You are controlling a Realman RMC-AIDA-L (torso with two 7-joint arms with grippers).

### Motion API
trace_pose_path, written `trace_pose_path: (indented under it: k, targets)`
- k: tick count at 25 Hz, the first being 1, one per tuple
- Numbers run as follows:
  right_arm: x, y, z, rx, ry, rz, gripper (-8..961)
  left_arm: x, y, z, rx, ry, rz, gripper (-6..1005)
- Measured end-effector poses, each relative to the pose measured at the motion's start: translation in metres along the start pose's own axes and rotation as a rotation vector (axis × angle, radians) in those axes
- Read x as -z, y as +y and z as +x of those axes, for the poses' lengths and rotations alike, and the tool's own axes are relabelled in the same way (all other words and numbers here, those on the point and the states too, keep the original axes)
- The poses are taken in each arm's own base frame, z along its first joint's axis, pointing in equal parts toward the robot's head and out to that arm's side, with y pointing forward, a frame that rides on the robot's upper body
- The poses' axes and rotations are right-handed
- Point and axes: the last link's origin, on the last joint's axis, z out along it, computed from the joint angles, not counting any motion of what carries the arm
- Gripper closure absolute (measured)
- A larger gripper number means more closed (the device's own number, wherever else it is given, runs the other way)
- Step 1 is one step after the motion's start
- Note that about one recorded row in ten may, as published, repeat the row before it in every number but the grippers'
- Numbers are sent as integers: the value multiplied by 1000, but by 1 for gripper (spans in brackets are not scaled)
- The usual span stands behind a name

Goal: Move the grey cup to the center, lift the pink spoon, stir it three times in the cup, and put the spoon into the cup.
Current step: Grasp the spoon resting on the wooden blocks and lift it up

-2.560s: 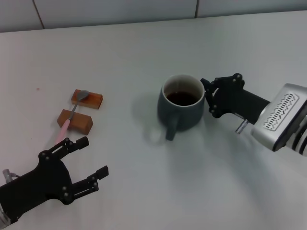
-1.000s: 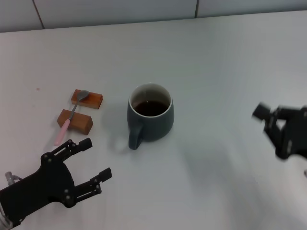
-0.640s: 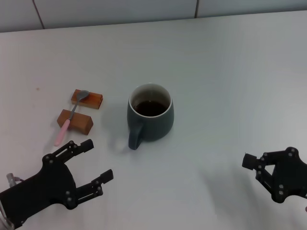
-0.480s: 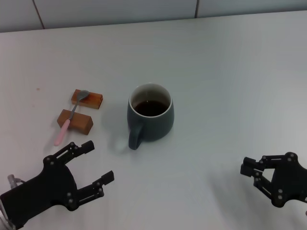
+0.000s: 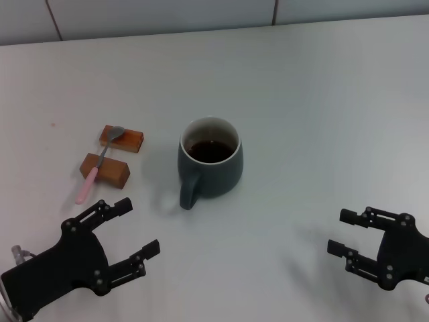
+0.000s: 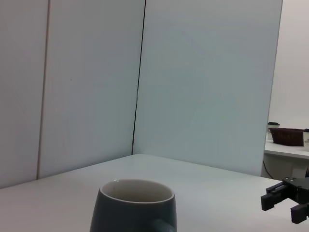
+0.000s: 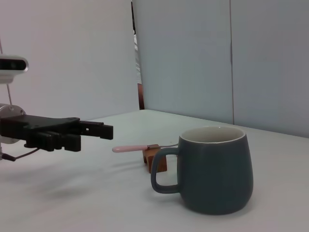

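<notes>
- our left tool hovers low over the near left part of the surface, its fingers spread apart with nothing between them, pointing to the right.
- the pink spoon lies just beyond that tool, bridged across two brown wooden blocks: the metal bowl sits on the far block, the neck crosses the near block, and the pink handle end juts out above the surface toward us.
- we judge the spoon pickup as the risky step: the handle is slim and propped only on the blocks, so a finger that nudges a block or presses the handle end could tip the spoon off or flip its bowl up.
- a grasp too near the handle tip could let the spoon swing in the fingers, which would make stirring sloppy.
- the grey cup stands upright near the middle of the surface, well apart from both tools, handle toward us, dark liquid inside; a spoon carried in too low could strike the rim, and hard stirring could splash.
- our right tool sits low at the near right, fingers apart and empty, well clear of the cup; we judge it as parked.
</notes>
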Motion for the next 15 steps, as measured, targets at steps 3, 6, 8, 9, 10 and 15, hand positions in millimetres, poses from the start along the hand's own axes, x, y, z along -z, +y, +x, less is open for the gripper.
trace_pose_path:
  k: [3, 6, 8, 9, 10, 15]
  targets:
    - [-1, 0, -1, 1, -3, -3, 371, 1, 1, 0, 2, 0, 1, 166]
    - [-1, 0, -1, 2, -5, -4, 281, 1, 1, -1, 5, 1, 2, 166]
    - [-2, 0, -1, 1, -6, -6, 221, 2, 2, -1, 10, 1, 3, 166]
    - [-2, 0, -1, 0, -7, -7, 191, 2, 3, -1, 18, 4, 1, 166]
    - [-3, 0, -1, 0, -7, -8, 191, 2, 4, -1, 24, 6, 0, 165]
    - [-5, -1, -3, 4, -9, -13, 191, 0, 4, 7, 150, 104, 38, 166]
